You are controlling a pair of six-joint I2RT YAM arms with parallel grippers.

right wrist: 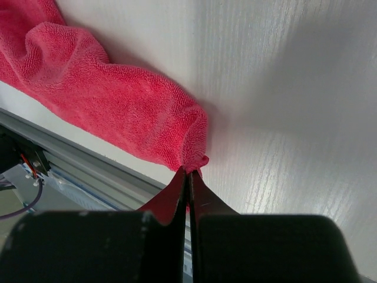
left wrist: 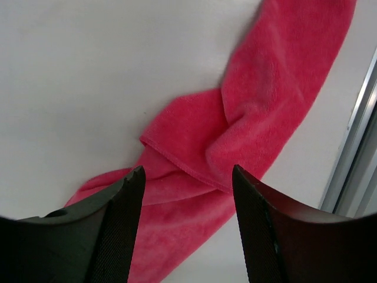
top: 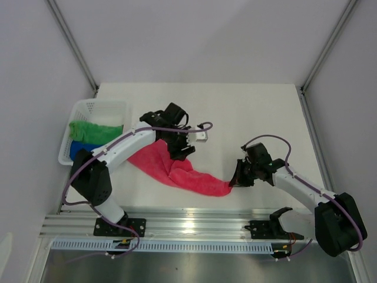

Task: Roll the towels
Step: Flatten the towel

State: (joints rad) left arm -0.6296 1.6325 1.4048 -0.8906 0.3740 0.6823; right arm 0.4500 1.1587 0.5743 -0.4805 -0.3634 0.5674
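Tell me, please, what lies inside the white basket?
A green towel lies in the white basket, over a blue towel. Only the blue one's near edge shows; the green one covers the rest.

Free passage: the far half of the table [top: 253, 112], through to the far right corner. Obstacles: basket [top: 97, 104] against the left edge; pink towel [top: 194, 178] stretched from centre toward the near edge, pinched by the right gripper [right wrist: 188, 177], with the left gripper [left wrist: 187, 174] parted above it.

Bright, even light falls from overhead, washing the white desk [top: 253, 112] pale toward its far edge. Glare streaks the metal rail [top: 194, 224] along the near edge, a soft shadow hugs the pink-red towel [right wrist: 118, 112], and the fingers [left wrist: 118, 236] of the left gripper [left wrist: 188, 171] loom dark and blurred.
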